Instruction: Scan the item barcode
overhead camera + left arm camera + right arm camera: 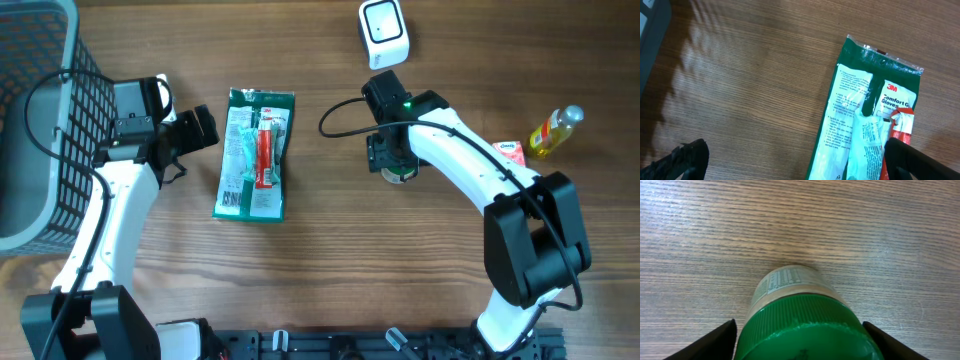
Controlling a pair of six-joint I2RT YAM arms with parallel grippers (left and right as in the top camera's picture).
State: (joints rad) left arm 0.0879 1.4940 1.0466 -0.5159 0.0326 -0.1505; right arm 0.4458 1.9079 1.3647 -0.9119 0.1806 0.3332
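Right wrist: right gripper straddles the green-lidded jar — whether clamped, cannot tell; left gripper spread wide.

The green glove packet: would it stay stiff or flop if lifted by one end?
The glove packet would probably sag: it looks like a thin plastic bag lying flat on the table. Its glossy film may be slippery. Being flat, it shouldn't roll.

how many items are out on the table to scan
At least 6: glove pack left of centre; red packet and teal packet on it; jar between the right gripper's fingers; yellow bottle at the right edge; small box beside it. The basket may hide more.
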